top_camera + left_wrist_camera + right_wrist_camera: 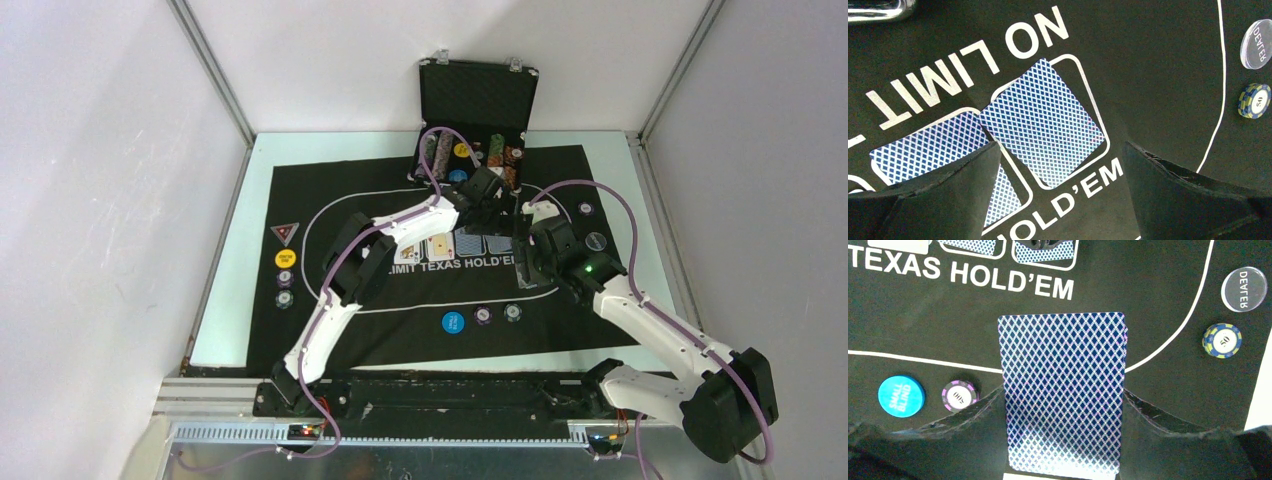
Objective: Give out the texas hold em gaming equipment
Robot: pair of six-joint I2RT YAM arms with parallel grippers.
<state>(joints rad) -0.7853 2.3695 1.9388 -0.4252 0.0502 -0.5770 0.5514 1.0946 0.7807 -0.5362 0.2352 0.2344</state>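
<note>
On the near part of the mat (400,335) lie the small blind button (901,396) and a chip (960,395), set out for a seat. The right gripper (1063,400) clamps a blue-backed card (1063,355), possibly a thin stack, face down for dealing. Farther in, the left gripper (1060,150) hangs wide open and empty over two dealt cards (1043,122) in printed boxes. The case (478,95) stands farthest.

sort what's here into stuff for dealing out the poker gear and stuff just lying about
Job: held card stack, face-down cards, small blind button, dealer button, purple chip, yellow-blue chip, black case, felt mat.
Lying about: nothing.
</note>
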